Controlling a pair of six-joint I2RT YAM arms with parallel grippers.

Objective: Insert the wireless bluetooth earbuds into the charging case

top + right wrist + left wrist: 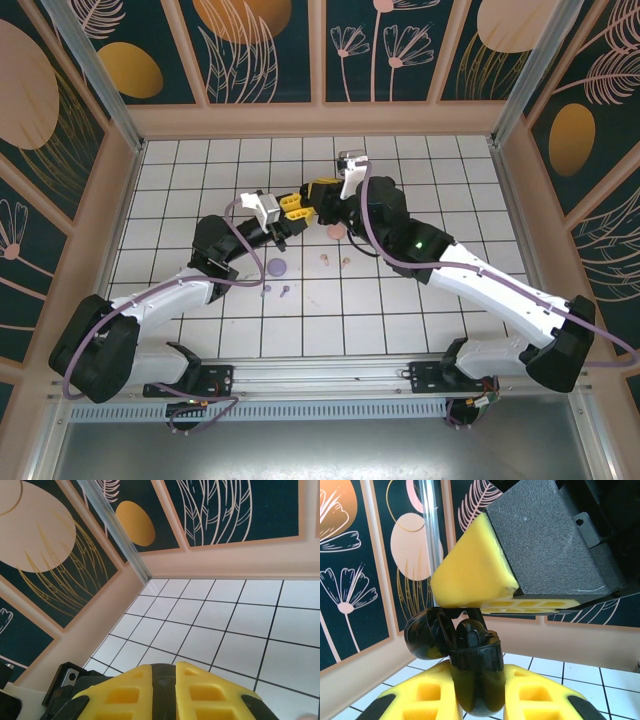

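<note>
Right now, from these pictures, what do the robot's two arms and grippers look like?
The left arm and right arm have white links, black joints and purple cables. A green light glows on the right arm. The left gripper and right gripper have chunky yellow fingers with hollow cells.

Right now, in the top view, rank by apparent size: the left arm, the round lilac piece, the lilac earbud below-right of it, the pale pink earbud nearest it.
1. left arm
2. round lilac piece
3. lilac earbud and pale pink earbud: both tiny, look alike, not ranked.
</note>
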